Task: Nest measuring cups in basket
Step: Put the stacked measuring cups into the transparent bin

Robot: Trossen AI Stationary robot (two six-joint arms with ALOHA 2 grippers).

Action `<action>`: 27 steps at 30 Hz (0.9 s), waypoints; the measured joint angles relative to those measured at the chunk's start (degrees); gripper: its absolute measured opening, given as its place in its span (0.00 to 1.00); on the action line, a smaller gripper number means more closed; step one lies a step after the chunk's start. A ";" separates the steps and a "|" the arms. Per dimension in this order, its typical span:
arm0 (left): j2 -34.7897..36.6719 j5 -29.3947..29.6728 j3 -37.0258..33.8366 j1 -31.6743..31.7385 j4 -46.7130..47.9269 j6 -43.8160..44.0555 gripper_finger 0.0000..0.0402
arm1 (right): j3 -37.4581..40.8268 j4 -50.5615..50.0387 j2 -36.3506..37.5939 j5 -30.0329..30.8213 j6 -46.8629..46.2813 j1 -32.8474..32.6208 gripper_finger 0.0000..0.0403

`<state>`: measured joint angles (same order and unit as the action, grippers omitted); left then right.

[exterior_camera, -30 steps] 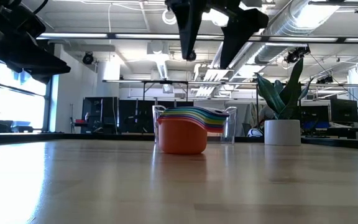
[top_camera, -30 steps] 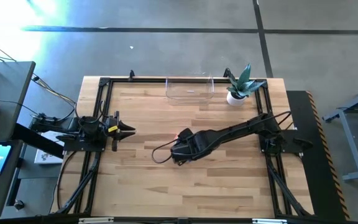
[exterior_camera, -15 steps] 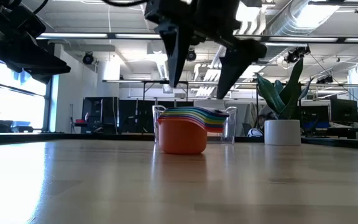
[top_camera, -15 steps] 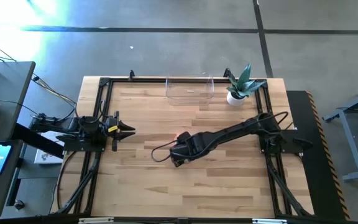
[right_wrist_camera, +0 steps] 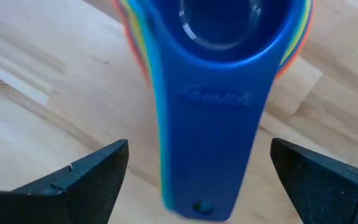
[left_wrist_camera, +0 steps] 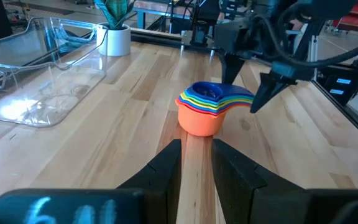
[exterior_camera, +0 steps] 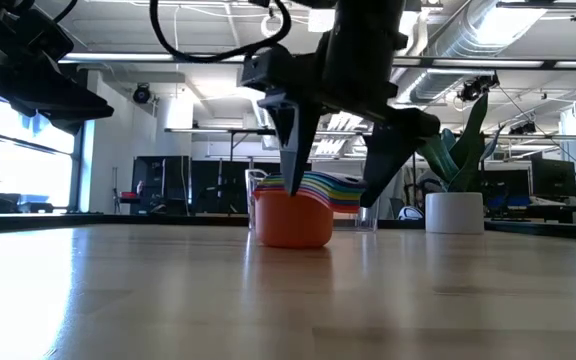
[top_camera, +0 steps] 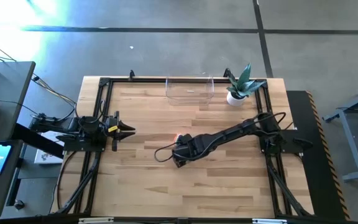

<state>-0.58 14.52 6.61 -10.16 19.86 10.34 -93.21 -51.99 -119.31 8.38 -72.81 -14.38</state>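
One nested stack of measuring cups (left_wrist_camera: 205, 112) stands upright near the middle of the table (top_camera: 229, 180), orange cup outermost and blue cup innermost — the other colours show only as thin rims. The flat handles lie stacked as one horizontal strip, with the blue handle (right_wrist_camera: 211, 134) on top; its long axis runs away from the bowls toward the right arm's side of the table. Raised lettering on the blue handle cannot be read.

Right gripper (exterior_camera: 336, 150) is directly above the handles, fingers spread wide — one fingertip (right_wrist_camera: 82, 173) on each side of the strip, neither touching it. Nothing is held.

Basket (top_camera: 189, 89) sits at the far edge of the table, well apart from the stack, with a white plant pot (top_camera: 235, 96) just beside it.

Left gripper (top_camera: 127, 129) waits at the left side, fingers slightly apart, holding nothing.
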 joint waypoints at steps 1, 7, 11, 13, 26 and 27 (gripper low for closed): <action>0.00 0.00 0.00 0.00 0.02 -0.01 0.19 | 0.32 0.06 0.00 -0.01 0.63 0.27 0.96; 0.00 0.00 0.00 0.00 0.02 0.00 0.19 | 0.39 0.00 0.00 -0.39 2.42 2.06 0.90; 0.00 0.00 0.00 0.01 0.01 0.00 0.19 | 0.39 0.01 0.00 -1.59 3.69 2.99 0.83; 0.00 0.00 0.00 0.01 0.02 -0.01 0.19 | 0.39 0.04 0.00 -2.23 3.84 3.20 0.80; 0.00 0.00 0.00 0.01 0.00 -0.01 0.19 | 0.38 0.04 0.00 -3.16 2.09 3.35 0.61; 0.00 0.00 0.00 0.00 0.00 0.00 0.19 | 0.37 0.08 0.00 -3.56 1.78 3.48 0.58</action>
<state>-0.58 14.52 6.61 -10.16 19.86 10.33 -92.84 -51.91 -119.31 4.82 -71.03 -10.90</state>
